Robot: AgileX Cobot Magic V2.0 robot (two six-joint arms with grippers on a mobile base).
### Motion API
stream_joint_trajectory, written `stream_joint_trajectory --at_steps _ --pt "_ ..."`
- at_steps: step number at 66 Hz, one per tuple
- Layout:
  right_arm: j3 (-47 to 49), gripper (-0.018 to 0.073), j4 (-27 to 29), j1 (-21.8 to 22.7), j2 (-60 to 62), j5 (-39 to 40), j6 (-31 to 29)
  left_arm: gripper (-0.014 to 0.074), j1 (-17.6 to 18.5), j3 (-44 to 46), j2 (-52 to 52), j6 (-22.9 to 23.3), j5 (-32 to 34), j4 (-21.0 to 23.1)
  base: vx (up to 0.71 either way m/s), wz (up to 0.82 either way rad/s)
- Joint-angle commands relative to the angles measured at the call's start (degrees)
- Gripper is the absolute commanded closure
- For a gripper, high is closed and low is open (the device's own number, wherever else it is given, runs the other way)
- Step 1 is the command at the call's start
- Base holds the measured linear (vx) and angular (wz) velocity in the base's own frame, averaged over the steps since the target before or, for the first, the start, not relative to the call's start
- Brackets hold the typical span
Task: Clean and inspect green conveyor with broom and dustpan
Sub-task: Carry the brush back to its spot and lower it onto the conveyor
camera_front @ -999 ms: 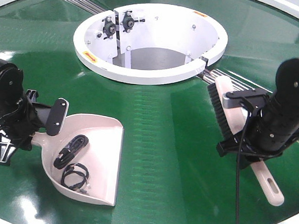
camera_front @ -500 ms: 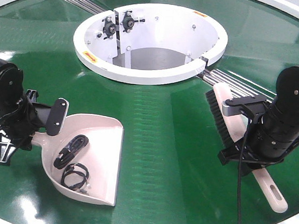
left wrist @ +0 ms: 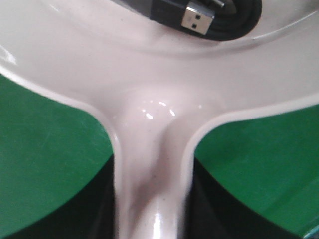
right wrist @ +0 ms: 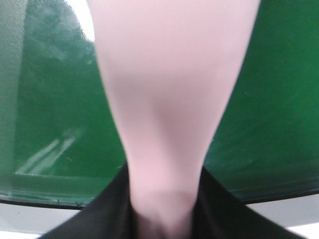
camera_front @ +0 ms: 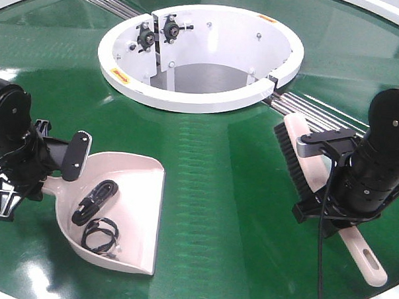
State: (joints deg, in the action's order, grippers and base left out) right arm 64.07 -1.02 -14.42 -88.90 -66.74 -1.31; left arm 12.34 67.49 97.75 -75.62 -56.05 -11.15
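Left jaws: my left gripper (left wrist: pixel 152 209) is pinching the neck of the dustpan's handle, with a dark jaw pressed against each side in the wrist view
Right jaws: my right gripper (right wrist: pixel 164 209) is clamped on the broom's handle, which fills the gap between the two dark jaws
Dustpan (camera_front: pixel 138 186): I see it on the left part of the belt, wide lip pointing toward the bottom right and handle running back into the left arm
Inside the dustpan: a bundled black cable (camera_front: pixel 94 201) lies near the back wall and a thinner looped black wire (camera_front: pixel 100 236) lies closer to the lip; the left wrist view shows the bundle's USB plug (left wrist: pixel 197 20)
Broom (camera_front: pixel 297 130): on the right part of the belt, set diagonally, with its head just beside the silver rollers (camera_front: pixel 320 112) and its slotted handle end sticking out below the right arm, near the belt's edge
Bristles: black, along the broom's left edge and facing the dustpan's side; I cannot tell whether they touch the belt
Gap: broom and dustpan are well apart, with bare belt between them
Green conveyor (camera_front: pixel 211 190): glossy and ribbed, wrapping around the white ring housing (camera_front: pixel 188 99) at top centre
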Motion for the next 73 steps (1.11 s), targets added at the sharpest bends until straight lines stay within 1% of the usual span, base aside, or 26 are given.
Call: stream_joint_trajectory --at_steps 1,14,21,25,32,45,55,60,73 --pt "1.42 0.0561 -0.53 0.37 2.39 0.07 -1.20 0.0603 0.43 1.13 -2.08 -0.53 -0.97 0.50 0.00 0.00" --pt "1.42 0.0561 -0.53 0.37 2.39 0.02 -1.60 0.0596 0.43 1.13 -2.08 -0.53 -1.05 0.38 0.00 0.00" --pt "1.42 0.0561 -0.53 0.37 2.39 0.07 -1.60 0.0568 0.43 1.13 -2.08 -0.53 -1.92 0.44 0.00 0.00" --pt "1.42 0.0561 -0.53 0.37 2.39 0.13 -1.60 0.0537 0.43 1.13 -2.08 -0.53 -2.45 0.44 0.00 0.00" --pt "1.42 0.0561 -0.53 0.37 2.39 0.23 -1.54 0.0460 0.43 1.13 -2.08 -0.53 -3.47 0.44 0.00 0.00" --pt "1.42 0.0561 -0.61 0.43 1.30 0.01 0.05 0.0276 0.43 1.13 -2.08 -0.53 -3.59 0.44 0.00 0.00" --pt "1.42 0.0561 -0.66 0.58 -1.18 -0.27 0.05 0.0181 0.43 1.13 -2.21 -0.48 -4.46 0.44 0.00 0.00" --pt "1.48 0.0561 -0.73 0.58 -2.78 -0.10 0.05 0.0161 0.43 1.13 -2.27 -0.48 -5.29 0.49 0.00 0.00" --pt "2.60 0.0550 -0.92 0.58 -7.58 -0.94 0.19 0.0164 0.43 1.13 -2.27 -0.48 -7.77 0.54 0.00 0.00"
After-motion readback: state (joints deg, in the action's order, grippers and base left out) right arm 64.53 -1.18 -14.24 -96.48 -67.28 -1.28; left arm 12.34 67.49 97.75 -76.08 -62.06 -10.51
